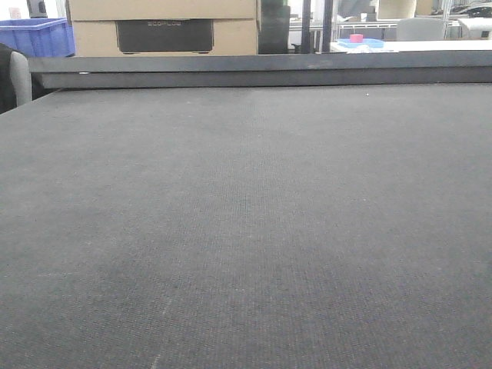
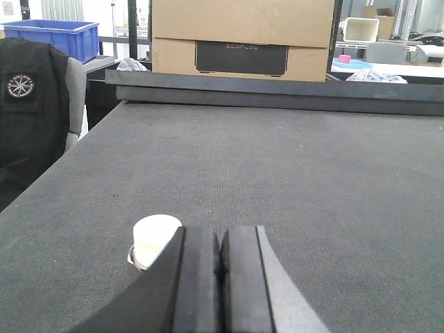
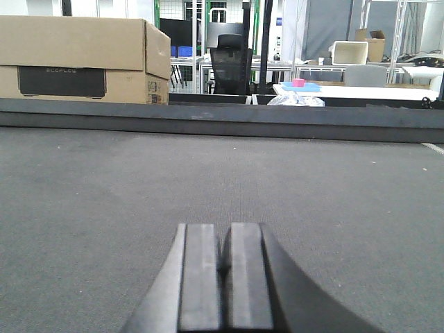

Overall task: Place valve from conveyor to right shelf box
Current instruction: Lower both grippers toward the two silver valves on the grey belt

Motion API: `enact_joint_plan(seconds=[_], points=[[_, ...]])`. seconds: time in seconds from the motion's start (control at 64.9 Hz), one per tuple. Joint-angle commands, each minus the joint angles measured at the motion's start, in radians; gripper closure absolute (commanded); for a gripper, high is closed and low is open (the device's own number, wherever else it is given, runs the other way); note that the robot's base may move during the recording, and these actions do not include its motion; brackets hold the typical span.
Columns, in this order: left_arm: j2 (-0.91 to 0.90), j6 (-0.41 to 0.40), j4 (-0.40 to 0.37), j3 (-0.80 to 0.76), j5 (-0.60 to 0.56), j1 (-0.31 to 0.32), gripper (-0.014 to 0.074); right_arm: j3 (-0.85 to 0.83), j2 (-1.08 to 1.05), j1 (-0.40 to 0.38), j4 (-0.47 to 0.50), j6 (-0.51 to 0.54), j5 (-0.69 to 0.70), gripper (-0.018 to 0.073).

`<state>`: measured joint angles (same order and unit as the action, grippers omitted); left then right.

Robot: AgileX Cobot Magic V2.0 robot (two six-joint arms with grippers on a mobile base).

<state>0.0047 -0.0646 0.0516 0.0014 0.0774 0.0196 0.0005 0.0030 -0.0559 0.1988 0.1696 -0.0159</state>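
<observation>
The conveyor [image 1: 246,215] is a broad dark grey woven belt that fills every view, with a dark rail [image 1: 261,68] along its far edge. A small white cylindrical valve [image 2: 154,239] with a metal ring at its base stands on the belt in the left wrist view. It is just left of my left gripper [image 2: 220,232] and partly hidden behind the left finger. That gripper is shut with nothing between its pads. My right gripper [image 3: 223,229] is also shut and empty, low over bare belt. No gripper shows in the front view. The right shelf box is out of view.
A big cardboard box [image 1: 165,27] stands behind the rail. A blue crate [image 2: 59,35] and a chair draped with a black jacket [image 2: 31,111] are off the belt's left edge. Farther back are an office chair [image 3: 229,62] and a white table [image 3: 361,91].
</observation>
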Motion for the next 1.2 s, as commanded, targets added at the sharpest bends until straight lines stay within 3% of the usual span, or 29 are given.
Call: enact_joint_plan(seconds=[0.0,0.878,1.187], points=[[-0.005,-0.006,-0.001,-0.001,-0.014,-0.001,0.0707,0.000,-0.003,-0.005,-0.007,0.004,0.022,0.0722],[-0.005,-0.006,-0.001,-0.001,-0.024,-0.001,0.0707,0.000,-0.003,-0.005,-0.007,0.004,0.022,0.0722],[-0.005,-0.006,-0.001,-0.001,-0.129,-0.001,0.0707,0.000,-0.003,-0.005,0.001,0.004,0.116,0.0722]])
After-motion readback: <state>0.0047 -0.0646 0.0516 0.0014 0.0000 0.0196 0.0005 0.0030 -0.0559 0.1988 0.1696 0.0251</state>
